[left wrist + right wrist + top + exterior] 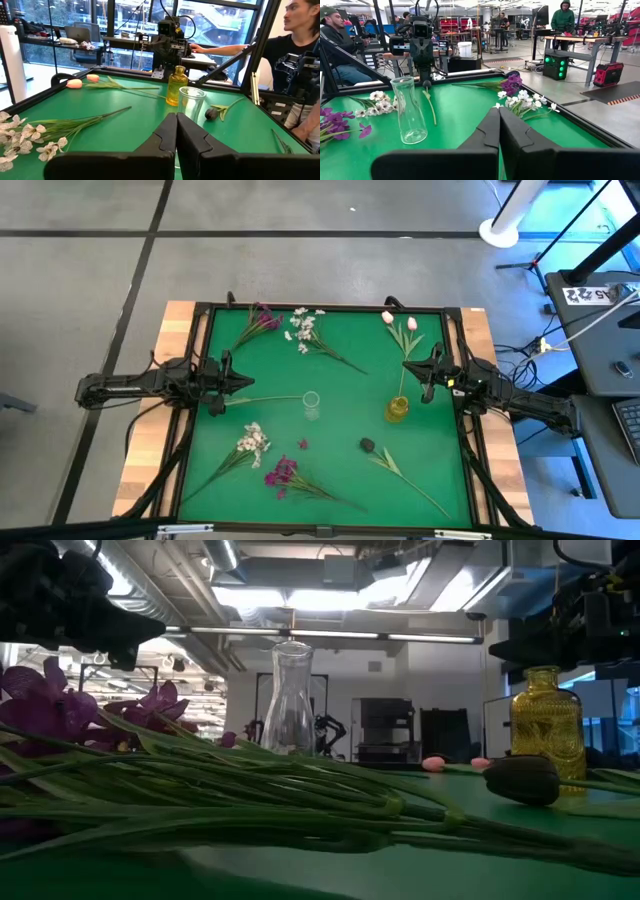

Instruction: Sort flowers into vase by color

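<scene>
Both grippers hover shut over the green mat and hold nothing. My left gripper (250, 383) (176, 120) is at the left side and my right gripper (405, 366) (499, 112) at the right, facing each other. Between them stand a clear glass vase (311, 404) (410, 112) and a yellow glass vase (397, 409) (176, 86). Flowers lie flat around them. Magenta sprays (262, 317) (282, 473), white sprays (305, 327) (253, 442) and pink tulips (395, 320) rest on the mat. A dark bud (368, 445) (522, 780) lies near the yellow vase. A thin green stem (270, 398) lies just nearside of my left gripper.
A loose magenta petal (303, 444) lies near the clear vase. The mat has a raised dark frame (330, 307) around it. In the wrist views, people sit beyond the left and right table edges. Open mat shows between the two vases and toward the far middle.
</scene>
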